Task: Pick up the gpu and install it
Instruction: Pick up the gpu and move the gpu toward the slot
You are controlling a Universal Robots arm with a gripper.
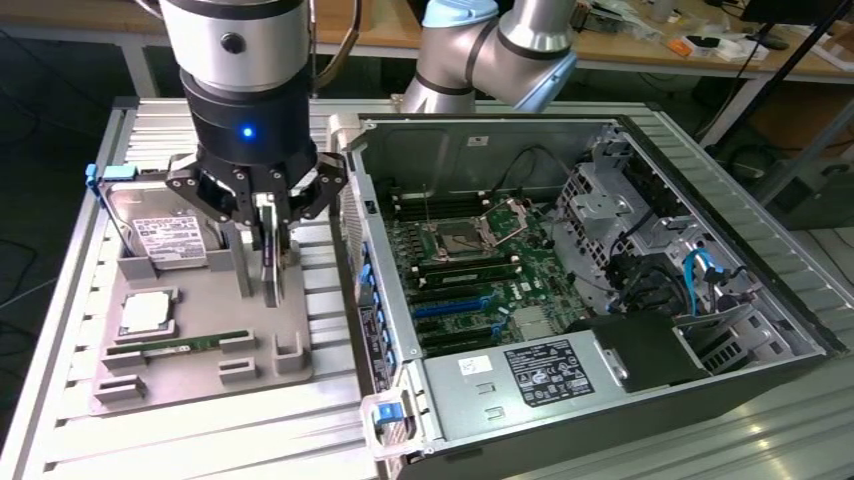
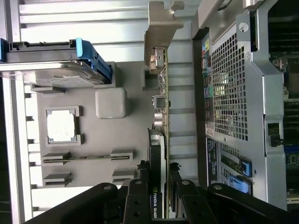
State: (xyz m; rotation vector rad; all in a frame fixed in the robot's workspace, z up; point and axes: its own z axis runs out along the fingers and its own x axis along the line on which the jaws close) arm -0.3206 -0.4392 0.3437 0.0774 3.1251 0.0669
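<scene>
We see the jaws clamped on the gpu (image 2: 161, 140), standing on edge (silvery bracket away from them) at the edge of the grey tray (image 1: 200, 375) nearest the computer case (image 1: 481, 130).

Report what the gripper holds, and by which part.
The gripper pinches the gpu by its flat faces, toward the end away from its metal bracket.

A pale wooden bench (image 1: 641, 52) runs along the back of my room, strewn with small clutter. The floor (image 1: 40, 210) beside me is dark. My surface (image 1: 200, 445) is ribbed silvery metal, brightly lit.
</scene>
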